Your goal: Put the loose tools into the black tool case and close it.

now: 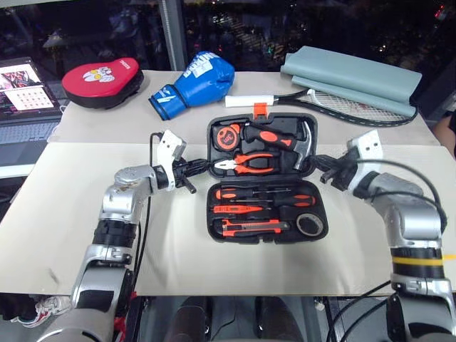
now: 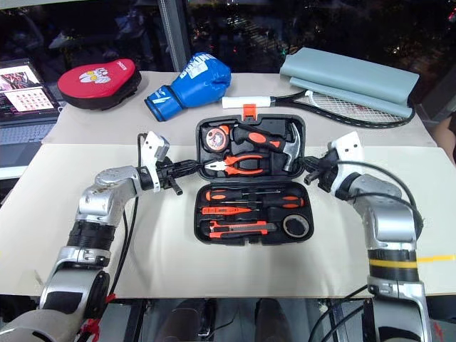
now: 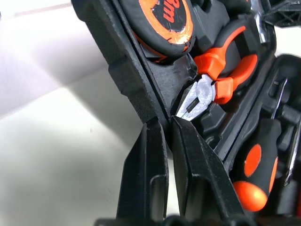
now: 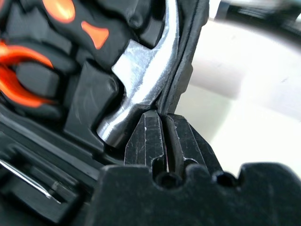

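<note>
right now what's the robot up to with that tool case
It is about to close the black tool case, which lies open on the table. The screwdrivers, utility knife and tape roll already sit in the near half. The left hand is shut on the far half's left rim and the right hand on its right rim, beside the hammer. The far half looks barely raised so far.

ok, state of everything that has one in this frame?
black tool case: open, far half tilted up, tools seated in recesses.
orange latch: undone.
left gripper: fingers shut on the case's far-half rim.
right gripper: fingers shut on the opposite rim, by the hammer.
laptop: open, screen lit.
</note>
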### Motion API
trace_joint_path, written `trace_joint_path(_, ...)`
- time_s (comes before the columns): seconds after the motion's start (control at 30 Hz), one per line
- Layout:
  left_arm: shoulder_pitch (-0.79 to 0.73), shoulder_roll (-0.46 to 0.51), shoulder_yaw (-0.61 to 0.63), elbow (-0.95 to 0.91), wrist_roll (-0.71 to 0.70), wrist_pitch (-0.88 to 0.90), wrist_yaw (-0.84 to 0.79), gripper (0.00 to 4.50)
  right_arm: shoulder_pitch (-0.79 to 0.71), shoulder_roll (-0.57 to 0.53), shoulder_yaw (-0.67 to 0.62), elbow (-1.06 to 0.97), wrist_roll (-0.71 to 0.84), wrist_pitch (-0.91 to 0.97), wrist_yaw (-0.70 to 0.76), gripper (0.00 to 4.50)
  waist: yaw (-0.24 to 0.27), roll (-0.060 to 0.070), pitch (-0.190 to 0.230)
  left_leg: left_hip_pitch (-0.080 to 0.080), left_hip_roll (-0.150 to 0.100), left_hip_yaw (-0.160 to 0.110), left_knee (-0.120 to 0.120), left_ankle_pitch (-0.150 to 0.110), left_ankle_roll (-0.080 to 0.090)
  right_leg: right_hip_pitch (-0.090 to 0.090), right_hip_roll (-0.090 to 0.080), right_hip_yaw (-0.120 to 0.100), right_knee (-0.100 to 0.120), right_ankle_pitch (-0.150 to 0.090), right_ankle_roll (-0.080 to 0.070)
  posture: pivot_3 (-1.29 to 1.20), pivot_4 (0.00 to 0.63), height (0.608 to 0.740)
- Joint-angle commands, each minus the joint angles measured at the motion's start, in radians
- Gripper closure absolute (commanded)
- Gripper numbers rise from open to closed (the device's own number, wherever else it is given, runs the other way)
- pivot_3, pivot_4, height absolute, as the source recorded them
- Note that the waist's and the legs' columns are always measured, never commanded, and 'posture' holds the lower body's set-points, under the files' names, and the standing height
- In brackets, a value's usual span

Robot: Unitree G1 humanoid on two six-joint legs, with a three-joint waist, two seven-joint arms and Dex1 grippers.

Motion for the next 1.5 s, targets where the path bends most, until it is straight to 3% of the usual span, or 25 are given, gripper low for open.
trace_joint_path(0.03,0.027,-0.025,-0.05,-0.1,0.018,-0.19,-0.033,4.49,0.057,0.013,0.014,-0.121,-0.011,-0.173,0.018,4.5,-0.001,0.0,0.0,0.0,0.0,0.0,0.0,0.0,0.001,0.0,0.0,0.0,-0.001,0.0,0.0,0.0,0.15,0.736)
trace_joint_path(0.13,0.067,-0.029,-0.043,-0.106,0.043,-0.293,-0.005,4.49,0.124,0.012,0.01,-0.133,-0.037,-0.248,0.01,4.5,-0.006,0.0,0.0,0.001,0.0,0.0,0.0,-0.005,0.009,0.001,0.0,0.0,-0.001,0.0,0.0,0.0,0.15,0.736)
trace_joint_path(0.53,0.183,-0.01,-0.029,-0.114,0.12,-0.568,0.099,4.49,0.321,0.006,0.035,-0.207,-0.193,-0.547,-0.072,4.5,-0.01,0.0,0.0,0.011,0.0,0.0,0.001,-0.006,0.01,0.009,0.0,0.001,-0.002,0.0,0.0,0.0,0.15,0.736)
trace_joint_path(0.77,0.234,0.009,-0.026,-0.102,0.131,-0.633,0.127,4.49,0.441,-0.018,0.042,-0.21,-0.273,-0.7,-0.09,4.5,-0.014,0.0,0.0,0.021,0.001,0.0,-0.001,-0.006,0.011,0.019,0.001,0.0,-0.004,0.0,0.0,0.0,0.15,0.736)
trace_joint_path(1.0,0.276,0.041,-0.011,-0.152,0.108,-0.594,0.13,4.49,0.588,-0.049,0.04,-0.291,-0.251,-0.734,-0.062,4.5,-0.02,0.0,0.0,0.026,0.003,0.0,0.0,-0.006,0.011,0.024,0.002,0.001,-0.004,0.0,0.0,0.0,0.15,0.736)
trace_joint_path(1.2,0.371,0.154,0.061,-0.266,0.031,-0.506,0.081,2.47,0.794,-0.124,-0.039,-0.476,-0.143,-0.679,0.024,2.43,-0.021,0.0,0.0,0.026,0.006,0.001,-0.001,-0.006,0.01,0.023,0.003,0.001,-0.003,-0.001,-0.002,0.0,0.15,0.736)
trace_joint_path(1.37,0.456,0.299,0.149,-0.308,-0.038,-0.431,0.008,0.86,1.053,-0.208,-0.173,-0.668,0.065,-0.533,0.175,0.89,-0.018,0.0,0.0,0.026,0.008,0.001,0.0,-0.006,0.01,0.023,0.004,0.001,-0.002,-0.002,-0.003,0.0,0.15,0.736)
trace_joint_path(1.4,0.455,0.321,0.152,-0.302,-0.048,-0.408,-0.009,0.3,1.102,-0.224,-0.195,-0.699,0.116,-0.489,0.205,0.82,-0.016,0.0,0.0,0.027,0.009,0.001,0.0,-0.006,0.01,0.025,0.004,0.0,-0.003,-0.002,-0.003,0.0,0.15,0.736)
trace_joint_path(1.43,0.434,0.345,0.139,-0.281,-0.052,-0.371,-0.036,0.09,1.14,-0.235,-0.209,-0.728,0.169,-0.446,0.226,0.82,-0.013,0.0,0.0,0.028,0.01,0.001,0.0,-0.006,0.01,0.027,0.004,0.0,-0.004,-0.002,-0.003,0.0,0.15,0.736)
trace_joint_path(1.5,0.392,0.366,0.122,-0.244,-0.052,-0.356,-0.073,0.0,1.179,-0.248,-0.222,-0.763,0.237,-0.381,0.247,1.3,-0.005,-0.001,0.001,0.036,0.011,0.001,0.0,-0.007,0.01,0.037,0.003,-0.002,-0.006,-0.009,0.002,0.0,0.15,0.736)
